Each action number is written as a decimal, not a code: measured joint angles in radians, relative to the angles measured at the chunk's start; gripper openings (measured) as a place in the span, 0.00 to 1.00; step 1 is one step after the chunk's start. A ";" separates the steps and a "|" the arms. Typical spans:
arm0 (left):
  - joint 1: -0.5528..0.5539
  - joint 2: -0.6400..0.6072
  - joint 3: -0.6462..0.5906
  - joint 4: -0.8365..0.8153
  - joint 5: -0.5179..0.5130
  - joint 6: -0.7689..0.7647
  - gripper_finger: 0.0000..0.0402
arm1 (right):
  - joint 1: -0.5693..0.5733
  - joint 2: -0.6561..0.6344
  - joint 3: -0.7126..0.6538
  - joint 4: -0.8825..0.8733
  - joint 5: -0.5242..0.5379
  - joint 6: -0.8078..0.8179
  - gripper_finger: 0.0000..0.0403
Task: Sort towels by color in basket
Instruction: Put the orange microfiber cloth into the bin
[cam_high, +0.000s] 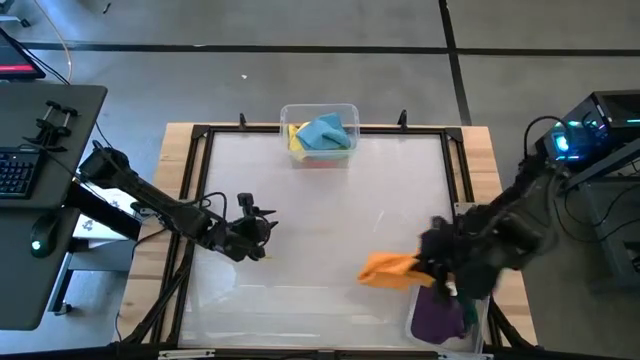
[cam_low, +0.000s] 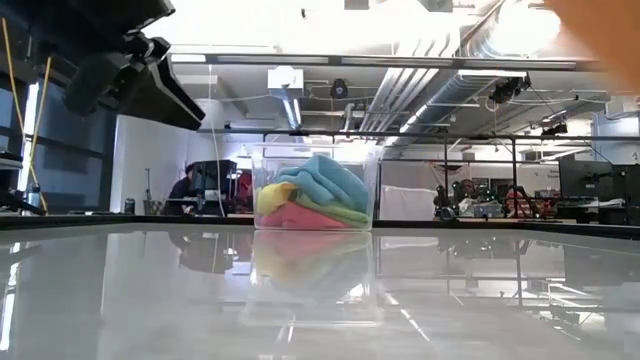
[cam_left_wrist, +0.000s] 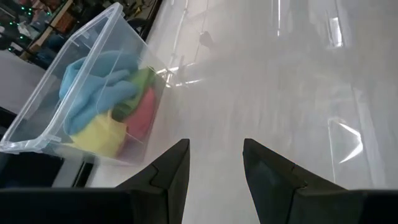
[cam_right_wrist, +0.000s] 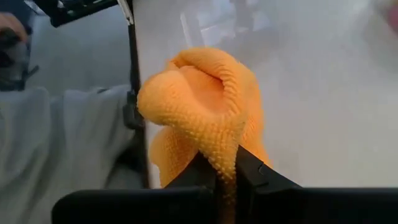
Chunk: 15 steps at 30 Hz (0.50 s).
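My right gripper (cam_high: 420, 266) is shut on the orange towel (cam_high: 386, 268) above the table's near right part, just left of a clear bin (cam_high: 415, 325) that holds the purple towel (cam_high: 438, 318). A second clear bin (cam_high: 346, 112) stands at the far edge. Bunched inside it are a teal towel (cam_low: 325, 180), a yellow one (cam_low: 272, 197), a pink one (cam_low: 312, 217) and a light green one (cam_left_wrist: 138, 84). My left gripper (cam_left_wrist: 214, 167) is open and hovers over the table's left middle (cam_high: 255, 228), touching nothing. The other towels are in the bins. My right gripper pinches a bunched fold of the orange towel (cam_right_wrist: 225, 158) between its two fingers (cam_right_wrist: 256, 173), several layers thick. The fingers reach in from the table's right side. The towel bulges out past the fingertips and is lifted clear of the table; it shows as an orange blur (cam_low: 600, 20) high in the low view.
A black frame (cam_high: 200, 180) runs around the glossy white tabletop (cam_high: 330, 210), whose middle lies bare between the two bins. A desk with a keyboard (cam_high: 15, 170) stands off the left side. Lab equipment fills the room behind.
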<state>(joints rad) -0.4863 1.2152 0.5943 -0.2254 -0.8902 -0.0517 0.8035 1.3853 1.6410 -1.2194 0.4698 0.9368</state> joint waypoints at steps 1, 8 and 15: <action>-0.002 0.000 -0.004 0.009 0.000 0.000 0.34 | 0.022 0.000 0.026 -0.036 0.007 0.051 0.02; -0.009 0.000 -0.009 0.054 -0.003 0.052 0.34 | 0.069 0.002 0.080 -0.127 0.177 0.003 0.01; -0.008 0.000 -0.009 0.164 -0.003 0.164 0.34 | -0.139 -0.028 0.080 -0.173 0.185 -0.226 0.01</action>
<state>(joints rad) -0.4946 1.2152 0.5854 -0.0611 -0.8932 0.1128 0.6648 1.3574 1.7210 -1.3924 0.6549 0.7107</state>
